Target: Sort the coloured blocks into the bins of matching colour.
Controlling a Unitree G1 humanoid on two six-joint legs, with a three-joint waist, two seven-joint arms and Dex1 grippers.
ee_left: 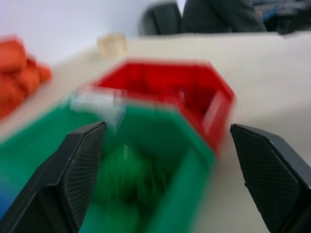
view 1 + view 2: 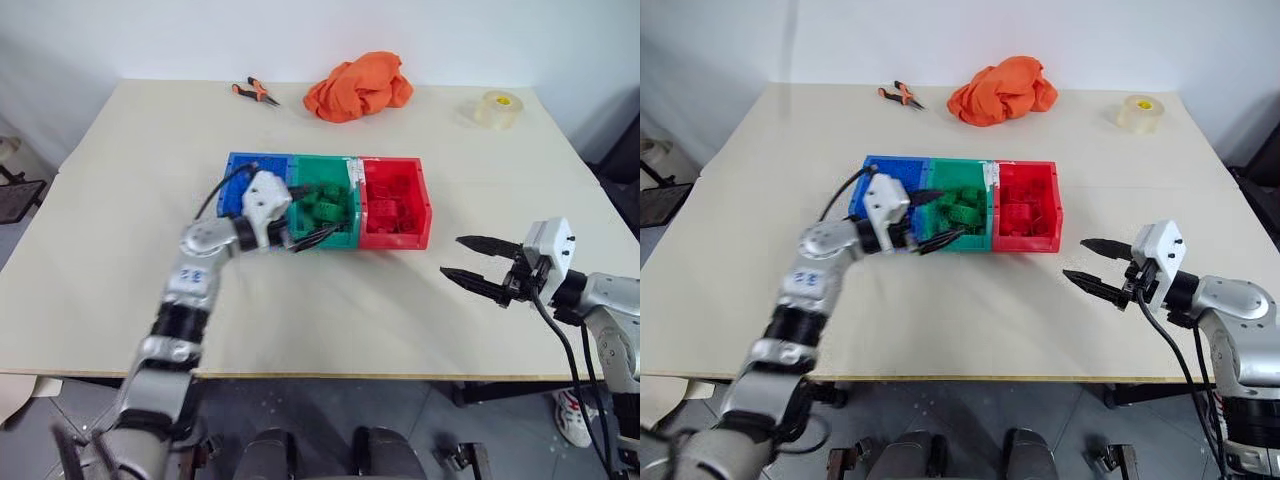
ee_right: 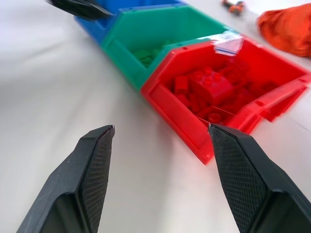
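Note:
The three joined bins stand mid-table: blue (image 2: 238,168), green (image 2: 335,172) and red (image 2: 395,235). Green blocks (image 2: 325,205) lie in the green bin, and red blocks (image 3: 209,90) lie in the red bin. My left gripper (image 2: 318,215) hovers at the green bin's near left corner. It is open, with nothing between its fingers. My left hand hides much of the blue bin. My right gripper (image 2: 452,256) hangs open and empty over bare table, right of the red bin and pointing toward it.
At the table's far edge lie orange-handled pliers (image 2: 255,92) and a crumpled orange cloth (image 2: 360,85). A roll of tape (image 2: 497,108) is at the far right. The table's near edge (image 2: 330,375) runs just below my arms.

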